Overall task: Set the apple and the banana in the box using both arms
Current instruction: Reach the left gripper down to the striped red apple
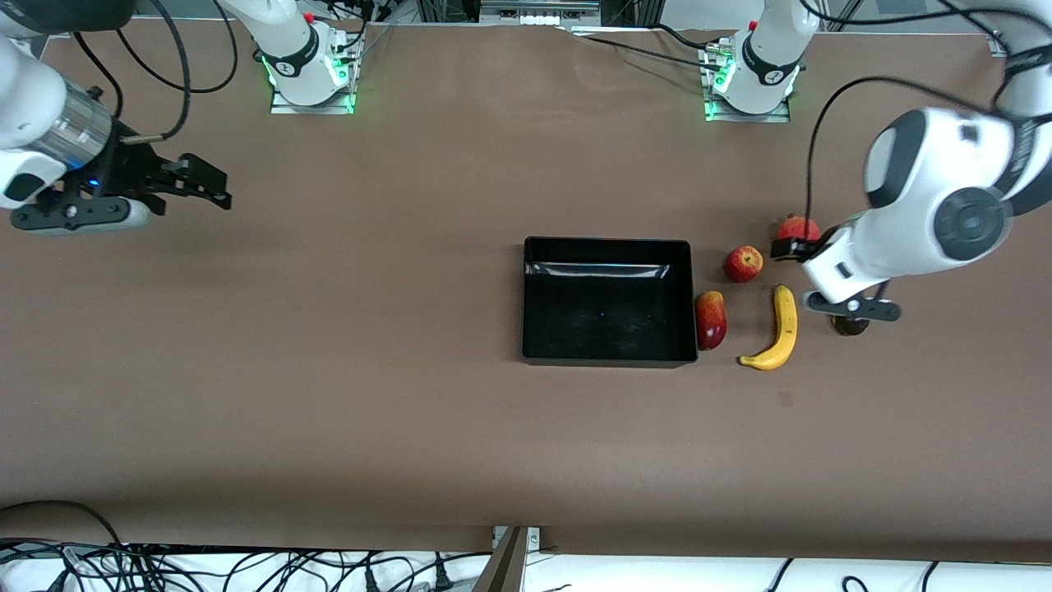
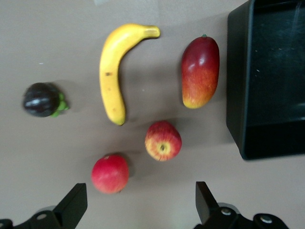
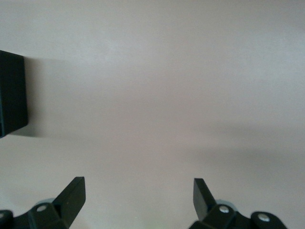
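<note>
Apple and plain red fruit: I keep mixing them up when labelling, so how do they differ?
The apple has yellowish streaks and a dimpled top; the red fruit is plain red, with no streaks. The apple lies nearer the box, beside the mango; the red fruit lies toward the left arm's end, partly hidden in the front view under the left gripper. Both are small, round and on the table, outside the box.
</note>
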Tool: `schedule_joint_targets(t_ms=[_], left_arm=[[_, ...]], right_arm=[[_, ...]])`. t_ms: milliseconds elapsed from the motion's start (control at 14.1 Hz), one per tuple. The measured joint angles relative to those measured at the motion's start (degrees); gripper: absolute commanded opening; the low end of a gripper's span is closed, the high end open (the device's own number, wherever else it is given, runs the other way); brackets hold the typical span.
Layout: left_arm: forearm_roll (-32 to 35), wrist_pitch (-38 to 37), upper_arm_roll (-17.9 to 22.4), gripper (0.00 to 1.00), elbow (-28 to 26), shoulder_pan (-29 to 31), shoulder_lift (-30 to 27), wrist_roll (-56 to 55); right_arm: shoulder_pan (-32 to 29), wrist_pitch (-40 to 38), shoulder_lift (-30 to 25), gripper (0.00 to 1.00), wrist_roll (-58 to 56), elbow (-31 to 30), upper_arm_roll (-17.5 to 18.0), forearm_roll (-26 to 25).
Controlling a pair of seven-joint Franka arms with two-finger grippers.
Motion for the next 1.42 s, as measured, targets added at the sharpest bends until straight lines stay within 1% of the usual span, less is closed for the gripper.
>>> schedule_joint_targets(t_ms=[142, 213, 355, 498, 640, 853, 924, 995, 1066, 1280, 1422], left_arm=[[0.0, 7.8, -0.6, 1.0, -6.8, 0.0, 0.2, -1.0], [0.0, 12.3, -0.8, 1.0, -10.7, -0.1, 0.1, -1.1], [0.1, 20.9, -1.4, 1.0, -17.1, -0.1, 0.2, -1.3], [2.7, 27.2, -2.1, 1.0, -21.4, -0.4, 0.5, -1.5], [5.0, 31.4, -2.1, 1.0, -24.2, -0.5, 1.2, -1.9], [6.2, 37.2, -2.1, 1.0, -27.2, -0.4, 3.0, -1.9], [6.8, 39.0, -2.1, 0.66, -28.5, -0.3, 3.4, -1.9], [7.1, 39.7, -2.0, 0.3, -29.6, -0.1, 3.7, -1.9], [7.3, 39.6, -2.0, 0.15, -30.3, 0.1, 3.7, -1.9], [7.6, 36.9, -2.0, 0.14, -29.8, 0.3, 3.6, -1.9], [7.6, 31.6, -2.2, 0.15, -26.7, 0.3, 3.2, -2.0]], right_arm=[[-6.0, 0.1, -0.6, 1.0, -0.9, -0.7, 5.2, -0.5], [-7.7, 0.1, -0.6, 1.0, -1.2, -0.8, 6.7, -0.8], [-8.4, 0.4, -0.6, 1.0, -1.3, -0.8, 7.5, -1.7], [-8.5, 0.8, -0.6, 1.0, -1.3, -0.8, 7.7, -2.6], [-8.5, 1.2, -0.6, 1.0, -1.3, -0.7, 7.9, -3.7], [-8.5, 1.3, -0.8, 1.0, -1.3, 0.3, 8.1, -5.1], [-8.5, 1.3, -0.9, 1.0, -1.3, 0.8, 8.1, -5.4], [-8.5, 1.3, -1.0, 1.0, -1.3, 1.2, 8.1, -5.5], [-8.5, 1.3, -1.0, 1.0, -1.3, 1.4, 8.1, -5.6], [-8.6, 1.3, -0.9, 1.0, -1.3, 1.4, 8.2, -5.6], [-8.6, 1.4, -0.9, 1.0, -1.3, 1.4, 8.2, -5.6]])
